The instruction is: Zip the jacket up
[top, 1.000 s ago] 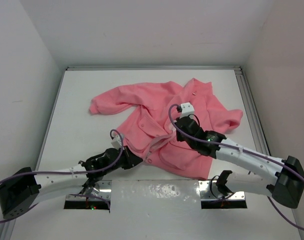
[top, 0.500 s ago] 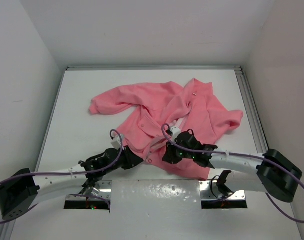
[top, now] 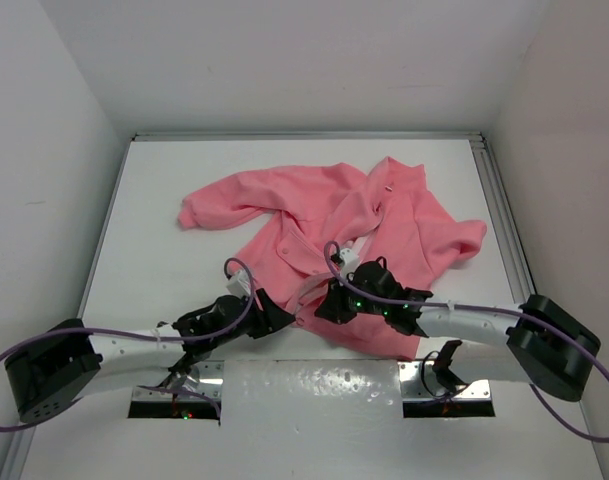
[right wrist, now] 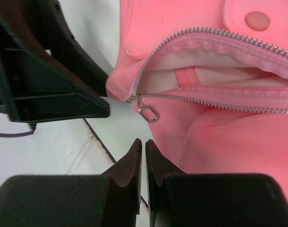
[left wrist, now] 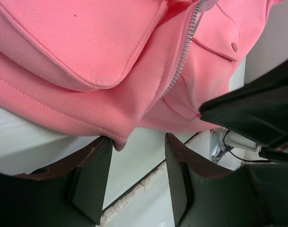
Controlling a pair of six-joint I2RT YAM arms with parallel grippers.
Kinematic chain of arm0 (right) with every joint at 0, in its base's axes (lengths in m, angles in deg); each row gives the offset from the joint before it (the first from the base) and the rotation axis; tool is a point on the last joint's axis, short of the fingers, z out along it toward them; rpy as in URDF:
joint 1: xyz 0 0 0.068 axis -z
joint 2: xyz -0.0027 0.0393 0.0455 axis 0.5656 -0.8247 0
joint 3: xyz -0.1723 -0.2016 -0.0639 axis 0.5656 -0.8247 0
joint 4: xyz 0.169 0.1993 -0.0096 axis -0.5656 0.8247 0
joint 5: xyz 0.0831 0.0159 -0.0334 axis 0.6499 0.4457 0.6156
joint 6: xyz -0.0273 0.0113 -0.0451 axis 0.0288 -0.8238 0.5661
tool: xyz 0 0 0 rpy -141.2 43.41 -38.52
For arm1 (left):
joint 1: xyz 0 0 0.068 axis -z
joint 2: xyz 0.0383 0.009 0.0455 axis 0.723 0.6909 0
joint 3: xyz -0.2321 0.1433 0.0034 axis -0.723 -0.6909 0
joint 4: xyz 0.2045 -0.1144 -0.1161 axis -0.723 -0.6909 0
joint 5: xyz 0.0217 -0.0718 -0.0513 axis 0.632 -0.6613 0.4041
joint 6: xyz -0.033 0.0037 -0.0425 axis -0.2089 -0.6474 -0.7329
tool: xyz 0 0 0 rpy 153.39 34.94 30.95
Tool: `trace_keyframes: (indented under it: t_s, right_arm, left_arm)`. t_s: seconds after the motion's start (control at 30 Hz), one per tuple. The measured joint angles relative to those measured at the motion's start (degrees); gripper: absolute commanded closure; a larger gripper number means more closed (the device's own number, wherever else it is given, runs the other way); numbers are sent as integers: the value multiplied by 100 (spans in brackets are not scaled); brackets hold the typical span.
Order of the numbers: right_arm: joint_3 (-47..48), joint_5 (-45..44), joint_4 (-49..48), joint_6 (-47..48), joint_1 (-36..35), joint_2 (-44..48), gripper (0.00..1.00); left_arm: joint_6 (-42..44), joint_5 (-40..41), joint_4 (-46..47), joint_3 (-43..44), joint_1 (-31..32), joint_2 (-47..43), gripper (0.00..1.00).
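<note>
L gripper (left wrist: 138,142) jaws apart, empty, jacket (top: 354,230) hem corner touching one finger. R gripper (right wrist: 144,144) jaws together, empty, near zipper pull (right wrist: 148,112). Zip undone. Jacket crumpled on tabletop (top: 164,260).

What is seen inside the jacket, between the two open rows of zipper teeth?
A pale lining and a pink strap show inside the jacket. Deeper parts are covered by the fleece.

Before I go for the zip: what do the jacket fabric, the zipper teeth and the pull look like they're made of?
The jacket looks like a soft, matte pink knit, probably fleece: it has a fine ribbed texture and stitched seams. The zipper teeth are small silver links that glint, so likely metal. The pull is a thin, shiny oval loop, apparently metal too.
</note>
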Motion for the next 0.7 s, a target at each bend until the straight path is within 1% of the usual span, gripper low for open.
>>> trace_keyframes:
  t_s: [0.13,0.2,0.37,0.4,0.47,0.53,0.6,0.63,0.67,0.7]
  right_arm:
    - [-46,2,4,-37,0,271,94]
    - [-59,2,9,-52,0,400,94]
    - [-92,0,50,-70,0,667,95]
    - [-98,0,50,-76,0,693,94]
    - [-131,0,52,-92,0,748,94]
    - [-153,0,68,-111,0,780,94]
    - [-157,0,85,-136,0,791,93]
    - [-157,0,92,-144,0,791,92]
    - [-157,2,96,-157,0,791,88]
    - [-157,2,94,-162,0,789,84]
  left_arm:
    - [-57,2,411,0,0,444,61]
    - [-114,20,595,0,0,608,62]
    - [-326,225,935,0,9,697,67]
    - [-365,302,988,0,20,697,71]
    - [-439,426,1067,0,42,697,75]
    - [-494,527,1145,0,44,697,85]
    - [-531,601,1207,0,59,697,90]
    - [-546,619,1231,0,70,697,92]
    - [-560,621,1250,0,74,697,97]
    - [-560,621,1266,0,76,697,100]
